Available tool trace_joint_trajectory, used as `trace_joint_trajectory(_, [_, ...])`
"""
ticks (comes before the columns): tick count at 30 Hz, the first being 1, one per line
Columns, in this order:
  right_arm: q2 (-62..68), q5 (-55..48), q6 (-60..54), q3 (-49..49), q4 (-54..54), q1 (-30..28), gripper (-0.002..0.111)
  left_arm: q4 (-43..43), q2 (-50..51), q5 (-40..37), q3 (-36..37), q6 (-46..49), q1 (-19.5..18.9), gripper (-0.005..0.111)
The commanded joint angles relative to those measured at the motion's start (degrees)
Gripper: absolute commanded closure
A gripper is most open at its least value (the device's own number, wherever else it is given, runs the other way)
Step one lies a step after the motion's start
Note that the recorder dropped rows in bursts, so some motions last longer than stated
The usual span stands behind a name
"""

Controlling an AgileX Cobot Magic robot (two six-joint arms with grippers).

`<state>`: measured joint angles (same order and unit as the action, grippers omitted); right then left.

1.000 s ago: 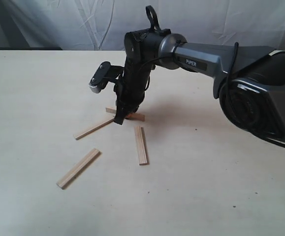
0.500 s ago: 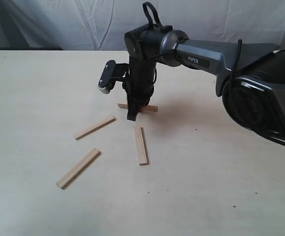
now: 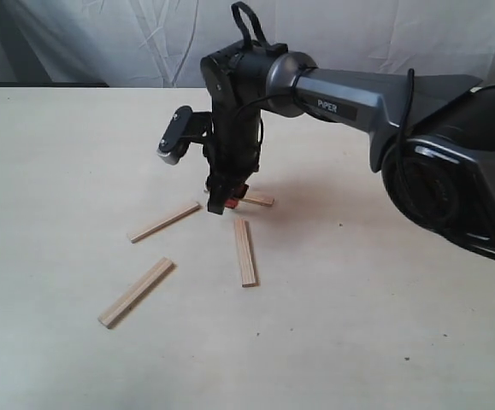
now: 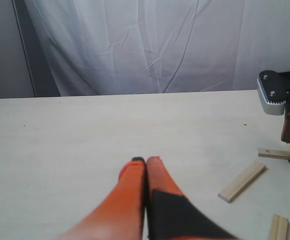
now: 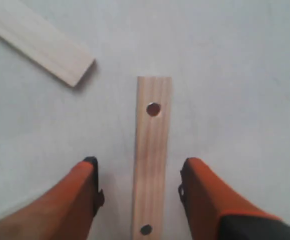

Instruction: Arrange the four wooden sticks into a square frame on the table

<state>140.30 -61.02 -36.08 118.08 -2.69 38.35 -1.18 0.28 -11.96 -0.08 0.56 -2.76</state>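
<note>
Straddling holed stick (image 5: 153, 140), spread right claw (image 5: 140, 164)

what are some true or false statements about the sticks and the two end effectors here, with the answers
1. The right end effector is open, with a finger on each side of the stick with holes. True.
2. The sticks already form a square. False: the other three sticks lie scattered, none of them touching another.
3. The left end effector is shut and holds nothing. True.
4. The stick with holes is lifted in the air. False: it lies flat on the table.
</note>
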Motion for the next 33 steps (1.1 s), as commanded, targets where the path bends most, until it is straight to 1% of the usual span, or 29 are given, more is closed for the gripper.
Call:
trace_joint_trajectory(1, [-1.1, 1.4, 0.5, -0.1, 2.7, -2.7, 0.058, 0.0, -0.3, 0.4, 0.1, -0.1, 0.0, 0.107])
trace_joint_trajectory(4, [0.4, 0.4, -3.1, -0.1, 8.2, -4.5, 0.058, 0.0, -0.3, 0.4, 0.1, -0.1, 0.0, 0.107])
trace_joint_trajectory(12, [3.8, 0.7, -5.8, -0.1, 9.7, -5.6, 0.059, 0.0, -0.3, 0.4, 0.1, -0.1, 0.0, 0.107])
trace_joint_trajectory(14, [4.1, 0.5, -7.8, -0.1, 9.7, -5.6, 0.067, 0.0, -0.3, 0.4, 0.1, -0.1, 0.0, 0.107])
trace_joint_trajectory(15, [4.2, 0.2, -9.2, -0.1, 9.7, -5.6, 0.076, 0.0, -0.3, 0.4, 0.1, -0.1, 0.0, 0.107])
trace_joint_trajectory(16, [4.2, -0.3, -11.2, -0.1, 9.7, -5.6, 0.098, 0.0, -0.3, 0.4, 0.1, -0.1, 0.0, 0.107])
trace_joint_trajectory(17, [4.2, -0.8, -12.5, -0.1, 9.4, -5.6, 0.109, 0.0, -0.3, 0.4, 0.1, -0.1, 0.0, 0.107])
trace_joint_trajectory(18, [4.2, -1.8, -15.1, -0.1, 8.1, -5.7, 0.107, 0.0, -0.3, 0.4, 0.1, -0.1, 0.0, 0.107])
trace_joint_trajectory(19, [4.2, -1.7, -15.3, -0.1, 4.6, -5.7, 0.104, 0.0, -0.3, 0.4, 0.1, -0.1, 0.0, 0.107])
trace_joint_trajectory(21, [4.2, -1.2, -15.3, -0.1, 1.0, -5.7, 0.103, 0.0, -0.3, 0.4, 0.1, -0.1, 0.0, 0.107])
trace_joint_trajectory(26, [4.2, -0.7, -16.8, -0.1, 0.9, -5.7, 0.103, 0.0, -0.3, 0.4, 0.1, -0.1, 0.0, 0.107])
trace_joint_trajectory(27, [4.2, -0.5, -16.8, -0.1, 2.0, -5.7, 0.098, 0.0, -0.3, 0.4, 0.1, -0.1, 0.0, 0.107])
trace_joint_trajectory(28, [4.2, -0.3, -16.8, -0.1, 2.2, -5.7, 0.087, 0.0, -0.3, 0.4, 0.1, -0.1, 0.0, 0.107])
trace_joint_trajectory(30, [4.2, -0.3, -16.8, -0.1, 2.3, -5.7, 0.073, 0.0, -0.3, 0.4, 0.1, -0.1, 0.0, 0.107])
trace_joint_trajectory(31, [4.2, -0.3, -16.8, -0.1, 2.3, -5.7, 0.068, 0.0, -0.3, 0.4, 0.1, -0.1, 0.0, 0.107])
trace_joint_trajectory(33, [4.0, -0.2, -16.8, -0.1, 2.7, -5.7, 0.063, 0.0, -0.3, 0.4, 0.1, -0.1, 0.0, 0.107])
